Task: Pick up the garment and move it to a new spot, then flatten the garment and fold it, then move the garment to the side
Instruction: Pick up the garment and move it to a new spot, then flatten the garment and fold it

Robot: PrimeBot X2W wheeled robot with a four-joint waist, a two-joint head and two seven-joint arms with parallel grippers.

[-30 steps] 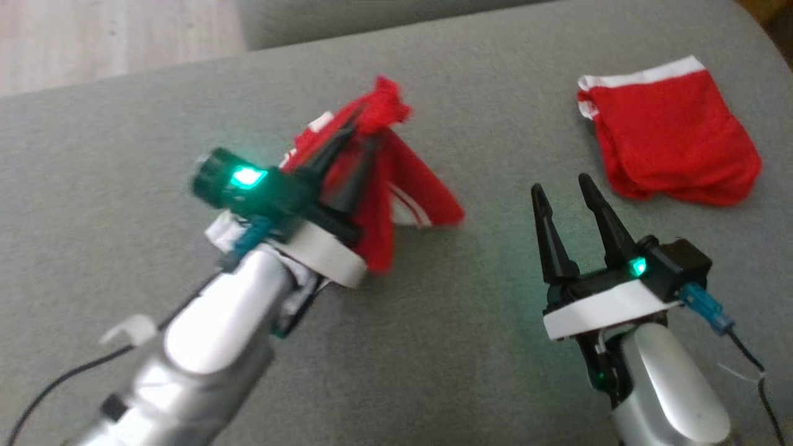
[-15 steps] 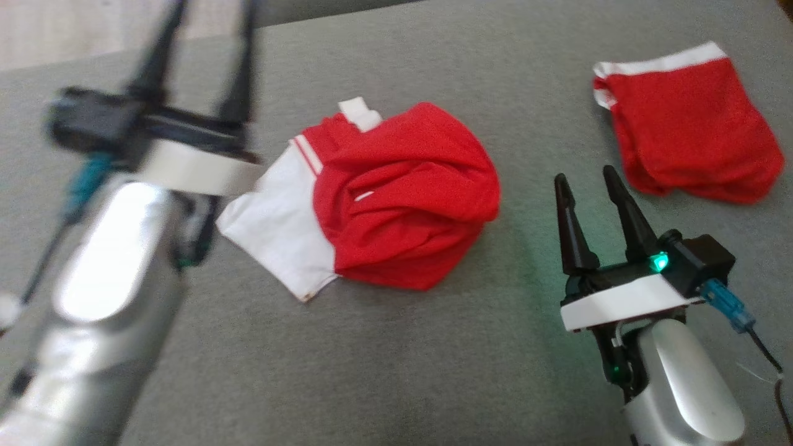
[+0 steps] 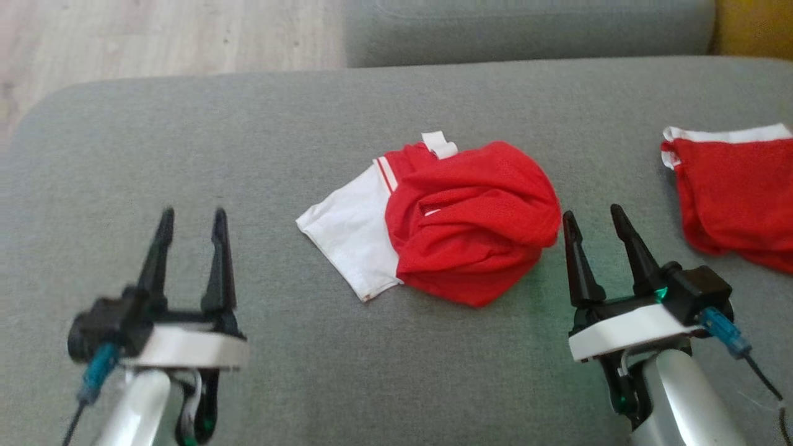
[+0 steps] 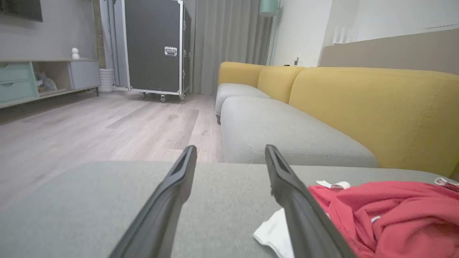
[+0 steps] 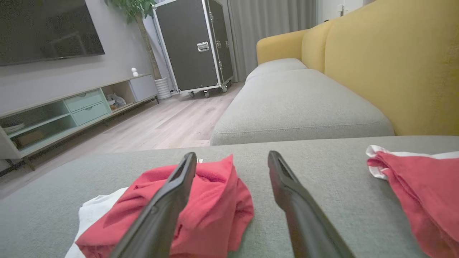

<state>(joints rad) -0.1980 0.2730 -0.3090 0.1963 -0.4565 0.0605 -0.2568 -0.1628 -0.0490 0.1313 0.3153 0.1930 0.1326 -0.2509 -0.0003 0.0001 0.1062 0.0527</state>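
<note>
The garment (image 3: 452, 217) is a red and white piece lying crumpled in a heap on the grey cushion (image 3: 248, 124), its white part toward the left. It also shows in the left wrist view as the garment (image 4: 376, 211) at the lower right, and in the right wrist view as the garment (image 5: 211, 200) behind the left finger. My left gripper (image 3: 192, 217) stands open low at the left, well apart from the heap, with nothing between its fingers. My right gripper (image 3: 595, 214) is open just right of the heap, holding nothing.
A second red garment with a white band (image 3: 737, 198) lies folded at the right edge of the cushion. Beyond the cushion's far edge are another grey seat (image 3: 526, 28), a yellow backrest (image 4: 376, 107), wooden floor (image 3: 155, 37) and a black wheeled case (image 4: 154, 46).
My left gripper let go of the garment, which dropped into a heap on the cushion. The left arm then drew back to the lower left. The head view shifted too.
</note>
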